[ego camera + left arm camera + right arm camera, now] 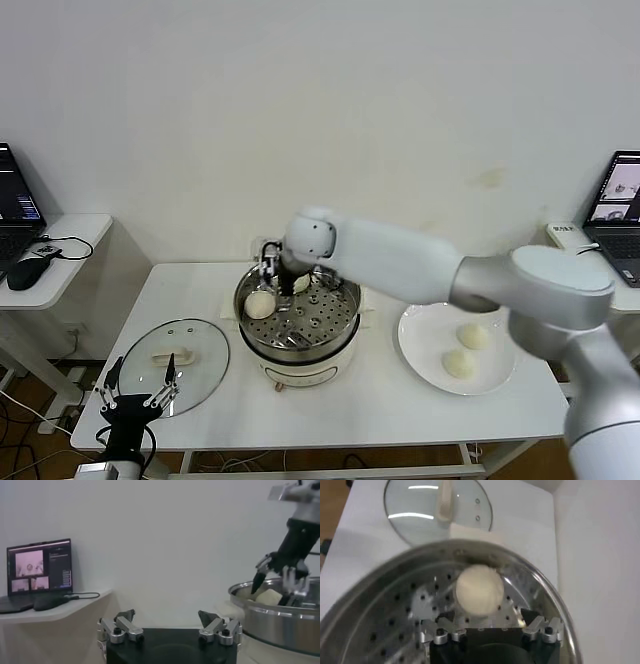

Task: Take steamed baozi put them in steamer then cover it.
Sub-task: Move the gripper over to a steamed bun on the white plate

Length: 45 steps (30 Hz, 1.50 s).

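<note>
Steamed baozi: you have one bun (pixel 300 283) at the right gripper's (pixel 271 268) fingertips, on the far side of the steamer's perforated tray (pixel 315 318); the left wrist view shows it (pixel 270 597) just under the dark fingers (pixel 260 576).
Right gripper fingers: they stand apart around that bun, and you cannot tell whether they touch it.
Second bun: it (pixel 259 304) lies on the tray beside the gripper, toward the robot's left; in the right wrist view it (pixel 479 590) sits just ahead of the spread fingers (pixel 442 633), apart from them.
Steamer: the steel pot (pixel 345 336) stands uncovered on its cream base at the middle of the white table (pixel 400 405).
Remaining buns: two (pixel 474 336) (pixel 459 364) lie on the white plate (pixel 418 345) at the robot's right of the steamer.
Cover: the glass lid (pixel 175 352) lies flat on the table at the robot's left, handle up.
Left gripper: it (pixel 135 395) hovers at the table's near left edge by the lid, fingers spread and holding nothing.
</note>
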Each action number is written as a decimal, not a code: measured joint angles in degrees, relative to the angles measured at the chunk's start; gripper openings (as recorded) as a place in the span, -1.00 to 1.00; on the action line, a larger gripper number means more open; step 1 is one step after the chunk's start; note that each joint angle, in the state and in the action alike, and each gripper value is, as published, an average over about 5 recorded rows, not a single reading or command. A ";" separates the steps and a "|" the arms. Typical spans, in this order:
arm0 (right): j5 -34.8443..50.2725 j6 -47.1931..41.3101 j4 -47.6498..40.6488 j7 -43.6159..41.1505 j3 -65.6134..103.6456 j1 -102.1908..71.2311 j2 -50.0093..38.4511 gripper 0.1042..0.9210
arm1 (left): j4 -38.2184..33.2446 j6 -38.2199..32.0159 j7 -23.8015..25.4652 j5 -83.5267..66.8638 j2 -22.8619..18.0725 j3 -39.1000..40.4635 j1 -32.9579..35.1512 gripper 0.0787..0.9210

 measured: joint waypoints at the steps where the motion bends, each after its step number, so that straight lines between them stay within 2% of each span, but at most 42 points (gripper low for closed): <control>1: -0.32 0.48 1.26 -1.01 -0.43 1.26 -1.54 0.76 | 0.11 0.00 0.00 -0.01 0.08 0.01 -0.03 0.77; 13: -7.04 7.28 17.45 -10.32 -3.79 8.18 -23.93 0.76 | 1.38 -0.03 0.02 0.08 0.59 1.18 -0.71 0.77; 24: -17.69 11.82 23.21 -12.11 2.92 -4.50 -40.96 0.76 | 1.89 0.24 0.09 0.83 0.69 1.69 -0.92 0.77; 33: -24.78 14.31 22.05 -11.45 11.90 -19.23 -46.08 0.76 | 2.27 0.25 0.09 1.28 0.44 1.92 -0.94 0.77; 45: -29.85 15.68 16.08 -9.37 17.16 -29.01 -44.91 0.76 | 2.25 0.11 0.09 1.35 0.22 1.43 -0.09 0.77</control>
